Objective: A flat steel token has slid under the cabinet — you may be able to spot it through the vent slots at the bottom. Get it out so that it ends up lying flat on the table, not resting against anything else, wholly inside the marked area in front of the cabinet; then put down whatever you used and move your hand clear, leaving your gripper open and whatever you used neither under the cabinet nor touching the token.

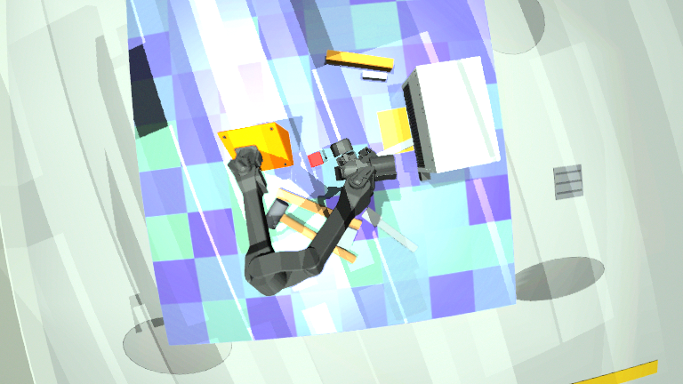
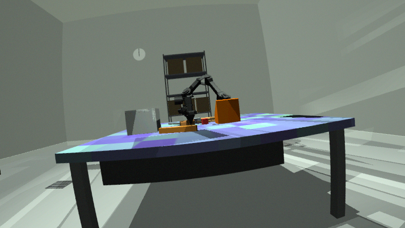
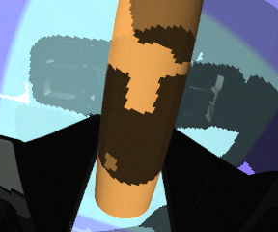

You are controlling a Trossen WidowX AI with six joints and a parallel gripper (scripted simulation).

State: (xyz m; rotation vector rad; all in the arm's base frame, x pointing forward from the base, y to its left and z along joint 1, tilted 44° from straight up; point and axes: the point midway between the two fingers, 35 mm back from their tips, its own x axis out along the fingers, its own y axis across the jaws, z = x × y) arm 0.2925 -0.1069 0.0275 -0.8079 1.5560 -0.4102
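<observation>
My gripper (image 2: 190,122) (image 3: 133,128) points down and is shut on a wooden handle (image 3: 149,97). The handle lies between both fingers in the wrist view; its far end is out of that view. In the top view my hand is just left of the yellow marked area (image 1: 389,123) and hides the handle's grip. The pale cabinet (image 1: 458,113) (image 2: 143,121) stands right of that area in the top view, its dark vented front facing it. A pale strip crosses the area's lower corner; I cannot tell whether it is light or a tool. The steel token cannot be made out in any view.
An orange bar (image 1: 359,60) (image 2: 178,129) and a small white block (image 1: 374,76) lie beyond the marked area. A red block (image 1: 316,159) (image 2: 204,121) lies left of my hand. Wooden sticks (image 1: 301,201), a dark cylinder (image 1: 277,212) and a pale bar (image 1: 395,234) lie near the arm.
</observation>
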